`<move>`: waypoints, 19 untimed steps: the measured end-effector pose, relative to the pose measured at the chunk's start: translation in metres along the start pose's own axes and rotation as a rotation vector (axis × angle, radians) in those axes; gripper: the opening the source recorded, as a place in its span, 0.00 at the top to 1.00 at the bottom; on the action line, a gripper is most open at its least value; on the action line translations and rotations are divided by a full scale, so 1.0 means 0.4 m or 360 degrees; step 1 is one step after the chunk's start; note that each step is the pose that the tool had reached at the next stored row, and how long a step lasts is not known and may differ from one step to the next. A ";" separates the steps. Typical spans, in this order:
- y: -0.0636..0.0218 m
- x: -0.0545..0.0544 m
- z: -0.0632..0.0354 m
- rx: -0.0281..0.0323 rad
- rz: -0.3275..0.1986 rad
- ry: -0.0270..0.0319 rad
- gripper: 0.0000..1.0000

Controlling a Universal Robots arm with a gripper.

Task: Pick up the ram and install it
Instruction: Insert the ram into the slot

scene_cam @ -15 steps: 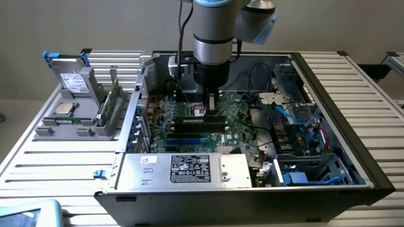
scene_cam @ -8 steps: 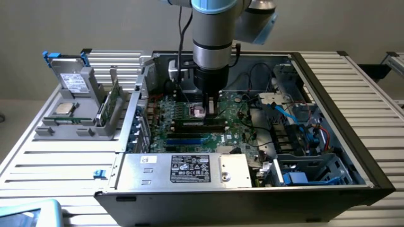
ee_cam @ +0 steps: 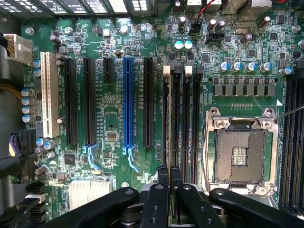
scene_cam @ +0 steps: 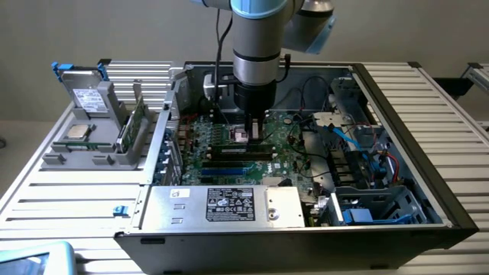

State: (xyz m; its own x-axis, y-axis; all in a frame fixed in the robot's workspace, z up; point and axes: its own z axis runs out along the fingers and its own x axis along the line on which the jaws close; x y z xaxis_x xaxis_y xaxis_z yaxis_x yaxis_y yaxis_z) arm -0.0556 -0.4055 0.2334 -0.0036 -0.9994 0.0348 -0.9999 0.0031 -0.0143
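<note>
Another ram (scene_cam: 134, 123), a narrow green stick, stands on edge in a grey holder (scene_cam: 84, 156) outside the computer case, on the exterior view's left. My gripper (scene_cam: 256, 141) hangs inside the open case over the green motherboard (scene_cam: 284, 150), above the row of black memory slots (scene_cam: 240, 152). In the wrist view the gripper (ee_cam: 169, 172) is shut. Its two black fingers (ee_cam: 163, 183) nearly touch, and I see the ram edge-on between them. The memory slots (ee_cam: 182, 118) run straight out from the fingertips, beside the bare processor socket (ee_cam: 240, 152).
A silver processor chip (scene_cam: 77, 132) lies in the same holder. A silver power supply (scene_cam: 221, 204) fills the case's near side. Cables and drive cages (scene_cam: 359, 172) crowd the exterior view's right. Long expansion slots, one of them blue (ee_cam: 128, 102), lie beside the memory slots.
</note>
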 end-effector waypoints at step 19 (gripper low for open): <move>0.002 0.004 0.003 0.00004 0.0010 0.00000 0.87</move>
State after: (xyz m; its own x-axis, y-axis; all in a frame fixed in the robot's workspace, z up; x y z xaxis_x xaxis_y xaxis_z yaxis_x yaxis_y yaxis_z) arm -0.0565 -0.4073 0.2321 -0.0100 -0.9993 0.0347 -0.9998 0.0095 -0.0148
